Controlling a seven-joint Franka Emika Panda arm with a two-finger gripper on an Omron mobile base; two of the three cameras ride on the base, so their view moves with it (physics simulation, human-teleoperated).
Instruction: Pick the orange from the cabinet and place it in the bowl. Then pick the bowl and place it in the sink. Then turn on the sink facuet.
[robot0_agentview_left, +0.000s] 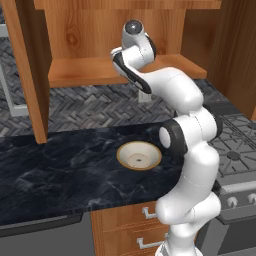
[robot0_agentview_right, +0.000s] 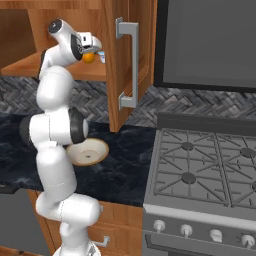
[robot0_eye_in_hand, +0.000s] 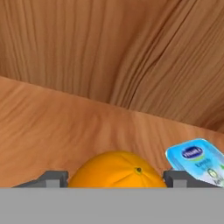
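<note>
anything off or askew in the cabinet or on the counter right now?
Nothing stands out. The small round bright-orange fruit sits on the brown wooden cabinet's shelf, framed by the gripper fingers, beside a small white cup with a pale-blue lid. The shallow tan-rimmed bowl sits upright and empty on the black marble counter.

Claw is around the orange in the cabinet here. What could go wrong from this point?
1. The orange sits between the claw fingers but is round and smooth, so it may slip or roll out as they close.
2. The blue-lidded cup stands right beside one finger and could be knocked over.
3. Pulling back from the cabinet, the hand passes close to the open door and could clip it.
</note>
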